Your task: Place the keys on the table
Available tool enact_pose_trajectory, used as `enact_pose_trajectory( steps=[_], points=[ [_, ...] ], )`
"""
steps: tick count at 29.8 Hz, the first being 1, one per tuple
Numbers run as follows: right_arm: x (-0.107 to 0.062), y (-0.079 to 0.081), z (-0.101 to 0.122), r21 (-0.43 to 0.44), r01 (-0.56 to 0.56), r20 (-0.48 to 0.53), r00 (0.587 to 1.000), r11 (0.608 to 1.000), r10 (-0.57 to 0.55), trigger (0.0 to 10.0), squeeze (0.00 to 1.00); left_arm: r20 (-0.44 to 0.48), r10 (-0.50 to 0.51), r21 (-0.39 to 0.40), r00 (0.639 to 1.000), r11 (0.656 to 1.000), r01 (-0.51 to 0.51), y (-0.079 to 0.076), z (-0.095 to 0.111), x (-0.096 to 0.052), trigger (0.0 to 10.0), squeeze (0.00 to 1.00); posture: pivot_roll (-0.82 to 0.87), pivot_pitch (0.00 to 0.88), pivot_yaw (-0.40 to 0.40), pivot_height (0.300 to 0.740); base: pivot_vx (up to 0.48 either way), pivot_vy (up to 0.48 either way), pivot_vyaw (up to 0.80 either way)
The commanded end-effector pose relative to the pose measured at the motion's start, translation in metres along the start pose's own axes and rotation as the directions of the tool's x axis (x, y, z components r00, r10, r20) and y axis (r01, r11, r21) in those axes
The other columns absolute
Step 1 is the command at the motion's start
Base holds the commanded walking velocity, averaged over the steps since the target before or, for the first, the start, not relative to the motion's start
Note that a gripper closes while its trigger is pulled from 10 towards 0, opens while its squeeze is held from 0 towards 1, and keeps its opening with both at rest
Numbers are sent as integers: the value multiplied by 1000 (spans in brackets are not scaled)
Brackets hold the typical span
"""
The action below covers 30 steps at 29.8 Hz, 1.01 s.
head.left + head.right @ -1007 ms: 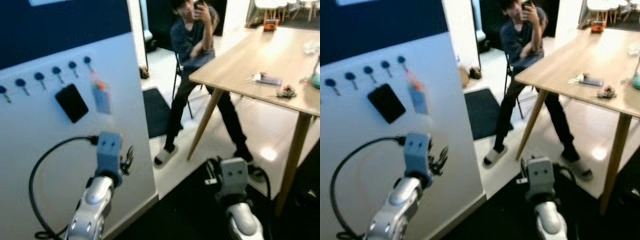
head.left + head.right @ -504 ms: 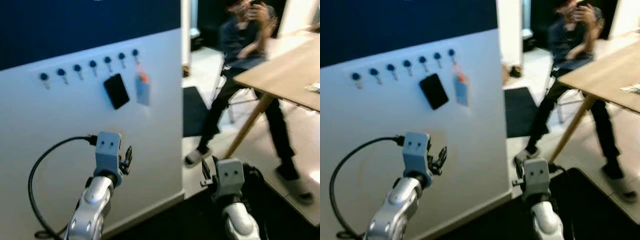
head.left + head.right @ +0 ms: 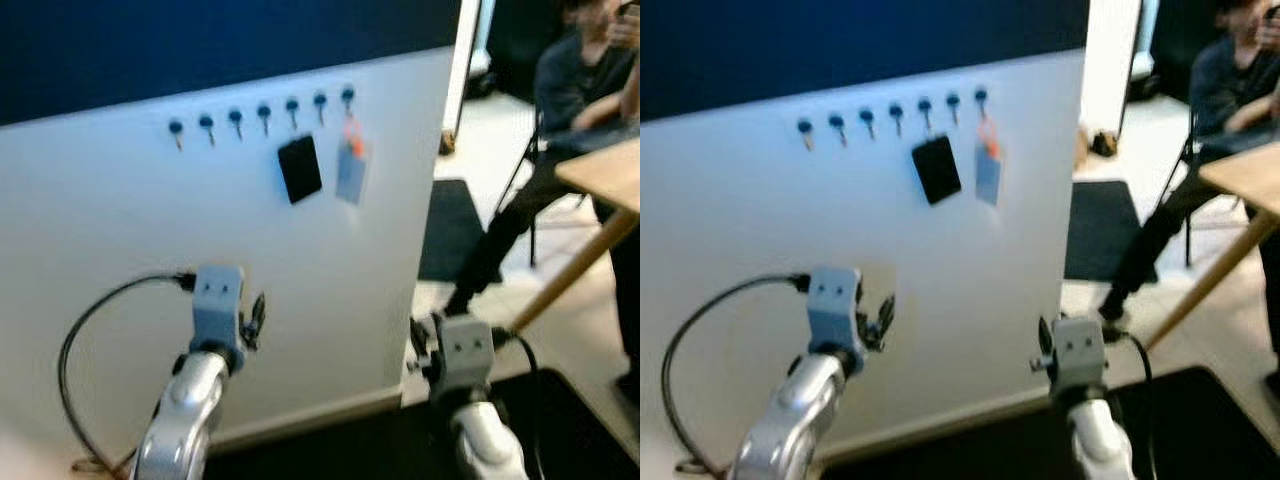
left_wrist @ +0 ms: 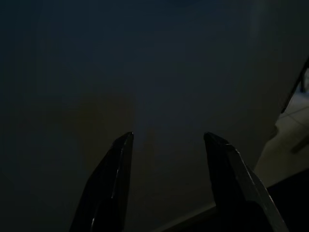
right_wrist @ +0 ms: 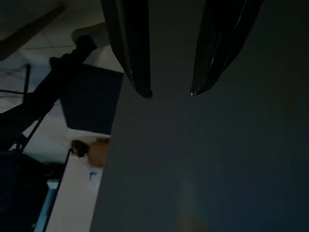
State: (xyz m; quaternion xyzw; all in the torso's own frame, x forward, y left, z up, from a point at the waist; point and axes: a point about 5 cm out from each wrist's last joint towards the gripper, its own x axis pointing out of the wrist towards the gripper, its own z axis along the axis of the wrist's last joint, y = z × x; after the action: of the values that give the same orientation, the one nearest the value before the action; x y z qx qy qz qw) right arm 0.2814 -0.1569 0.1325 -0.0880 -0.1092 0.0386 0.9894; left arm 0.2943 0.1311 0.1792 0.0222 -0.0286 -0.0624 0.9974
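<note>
Silver arms hang low, left claw (image 4: pixel 166 181) and right claw (image 5: pixel 169 72) both spread and empty. Up and ahead on the white wall (image 3: pixel 120 260), the keys (image 3: pixel 350 165) dangle vertically from a hook, nearer the right arm; the worktop (image 3: pixel 605 170) lies far right.

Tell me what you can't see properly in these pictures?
- Keys: the small things hanging from the row of hooks on the white wall are too blurred in the eye views to name.
- Table: cut off by the right edge, so its top is hidden.
- Person: cut off at the top right corner.
- Left wrist view: too dark beyond the open left end effector.
</note>
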Motion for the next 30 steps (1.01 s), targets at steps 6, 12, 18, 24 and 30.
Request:
enact_pose_trajectory(
  steps=[6,12,18,24,30],
  points=[
    [-1,3,-4,19,-1,-17,1000,1000,1,10000,0,-12,13,14,1000,1000,-13,3,-3,0,10000,0,28,134,114,740,0,0,0],
    [-1,2,-3,22,2,-12,1000,1000,-2,10000,0,-6,-1,8,1000,1000,1,0,0,0,10000,0,27,135,115,740,0,0,0],
    [4,4,5,35,3,17,1000,999,-4,10000,0,86,-1,38,996,999,-3,-7,28,10,10000,0,28,144,114,740,0,0,0],
    [12,12,20,61,-17,68,998,998,13,10000,0,192,-9,13,981,1000,6,-23,66,32,10000,0,34,168,109,740,0,0,0],
    [20,14,36,59,-24,127,992,998,16,10000,0,253,-91,-16,963,995,98,-48,94,53,10000,0,31,184,128,740,0,0,0]
  ],
)
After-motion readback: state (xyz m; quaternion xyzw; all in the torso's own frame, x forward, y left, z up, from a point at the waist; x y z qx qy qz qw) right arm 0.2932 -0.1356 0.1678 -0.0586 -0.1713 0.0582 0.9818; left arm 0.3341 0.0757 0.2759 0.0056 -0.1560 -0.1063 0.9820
